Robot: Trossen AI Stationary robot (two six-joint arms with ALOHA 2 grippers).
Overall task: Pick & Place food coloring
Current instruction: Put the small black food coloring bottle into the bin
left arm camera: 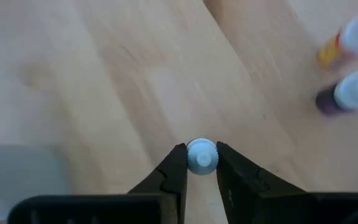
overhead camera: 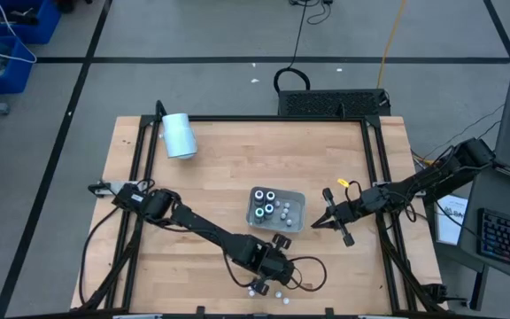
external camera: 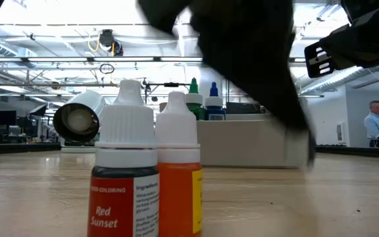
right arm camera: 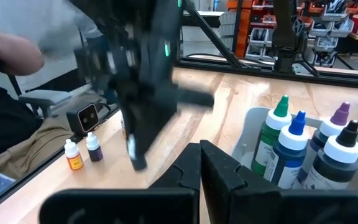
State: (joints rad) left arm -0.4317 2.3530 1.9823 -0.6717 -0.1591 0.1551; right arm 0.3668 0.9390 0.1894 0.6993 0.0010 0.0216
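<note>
Left wrist view: the left gripper [left arm camera: 201, 163] has its two dark fingers drawn narrow around a small white ribbed bottle cap [left arm camera: 201, 155], a pad on each side, gripping it. High view: left gripper [overhead camera: 271, 268] sits near the front edge of the pale wooden table [overhead camera: 220, 177], with a few loose white-capped food coloring bottles [overhead camera: 264, 289] just beside it at that edge. The grey rectangular tray [overhead camera: 296, 200], near mid-table, already holds several bottles [overhead camera: 270, 203], some with teal-ringed tops. Right gripper [overhead camera: 331, 220] waits just beside the tray's right side, fingers close together, holding nothing. A large white cylinder [overhead camera: 179, 136] lies toward the back left corner. Low view: red-labelled and orange bottles [external camera: 147, 174] stand upright, touching. Judgement: the step in hand is the carry to the tray. Next: carry the lifted bottle on to the tray and release it there.
</note>
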